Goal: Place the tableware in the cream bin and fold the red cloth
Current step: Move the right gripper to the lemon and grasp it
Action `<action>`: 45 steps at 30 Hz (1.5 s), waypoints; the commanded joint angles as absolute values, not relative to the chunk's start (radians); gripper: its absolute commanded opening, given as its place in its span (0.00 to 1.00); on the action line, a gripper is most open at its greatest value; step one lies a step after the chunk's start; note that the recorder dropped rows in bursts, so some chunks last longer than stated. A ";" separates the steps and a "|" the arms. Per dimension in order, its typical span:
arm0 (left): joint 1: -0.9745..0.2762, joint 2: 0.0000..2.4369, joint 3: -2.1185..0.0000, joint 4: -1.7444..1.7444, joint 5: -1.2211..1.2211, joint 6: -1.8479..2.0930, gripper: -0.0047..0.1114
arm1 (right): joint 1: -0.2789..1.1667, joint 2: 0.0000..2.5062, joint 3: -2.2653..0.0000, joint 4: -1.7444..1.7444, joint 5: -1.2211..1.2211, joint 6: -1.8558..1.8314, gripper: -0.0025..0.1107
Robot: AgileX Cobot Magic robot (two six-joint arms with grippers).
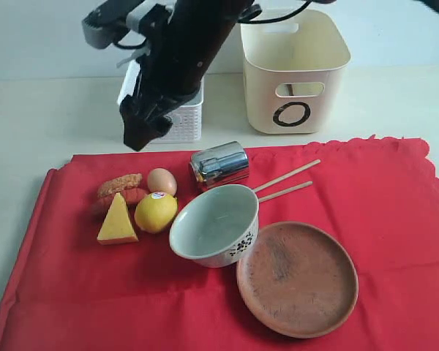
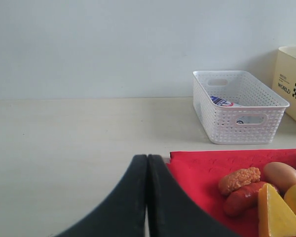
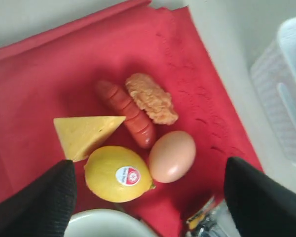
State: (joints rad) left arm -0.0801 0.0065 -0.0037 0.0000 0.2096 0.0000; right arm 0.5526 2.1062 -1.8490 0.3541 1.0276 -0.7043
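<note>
Left jaws pressed together on nothing; right jaws spread wide above the lemon (image 3: 119,174), empty.

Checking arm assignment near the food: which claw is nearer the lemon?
Right. The right claw hangs open roughly above the lemon, which shows between its fingers. The left claw is shut over bare table, just off the red cloth edge.

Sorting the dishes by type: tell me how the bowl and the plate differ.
The bowl is pale with a dark flower print; the plate is plain brown. The bowl is deep, the plate shallow and wider. Both are round, empty and on the red cloth.
</note>
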 commanded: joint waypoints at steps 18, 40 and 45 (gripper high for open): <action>-0.080 0.000 0.000 0.000 0.207 0.000 0.04 | 0.616 2.308 -1.852 0.312 1.064 -0.786 0.70; -0.080 0.000 0.000 0.000 0.207 0.000 0.04 | 0.616 2.358 -1.852 0.307 1.067 -0.786 0.18; -0.080 0.000 0.000 0.000 0.207 0.000 0.04 | 0.616 2.354 -1.852 0.307 1.067 -0.786 0.05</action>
